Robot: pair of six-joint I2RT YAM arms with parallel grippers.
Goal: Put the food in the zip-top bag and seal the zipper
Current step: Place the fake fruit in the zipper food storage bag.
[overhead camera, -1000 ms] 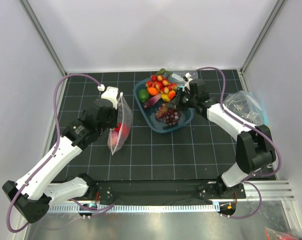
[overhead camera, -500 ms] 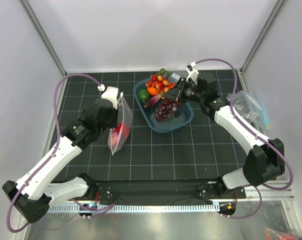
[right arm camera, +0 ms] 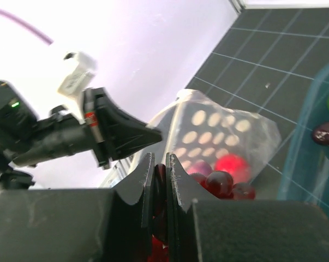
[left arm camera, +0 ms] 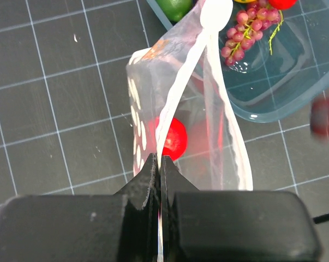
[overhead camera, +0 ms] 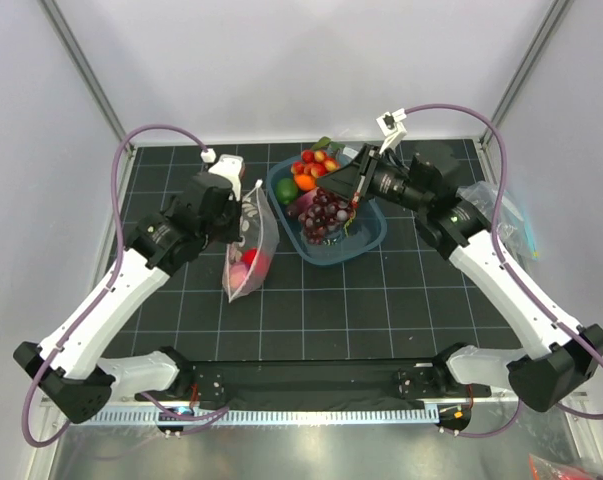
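The zip-top bag (overhead camera: 249, 248), clear with white dots, hangs upright from my left gripper (overhead camera: 243, 203), which is shut on one lip of its mouth (left arm camera: 159, 161). The zipper (left arm camera: 181, 86) runs along that lip, and the mouth gapes open. Inside the bag lie a red tomato (left arm camera: 173, 140) and a pinkish piece (overhead camera: 238, 272). My right gripper (overhead camera: 337, 190) is shut on a dark purple grape bunch (overhead camera: 324, 214), which dangles over the blue tray (overhead camera: 369, 244), right of the bag. In the right wrist view the jaws (right arm camera: 160, 162) pinch a grape, with the dotted bag (right arm camera: 224, 128) beyond.
The blue tray holds several small fruits (overhead camera: 316, 170), among them a green one (overhead camera: 286, 189). Plain clear bags (overhead camera: 486, 205) lie at the right edge of the black gridded mat. White walls enclose the back and both sides.
My right gripper has lifted the grape bunch out of the tray and carried it left toward the bag. My left arm has shifted the bag slightly right and higher.
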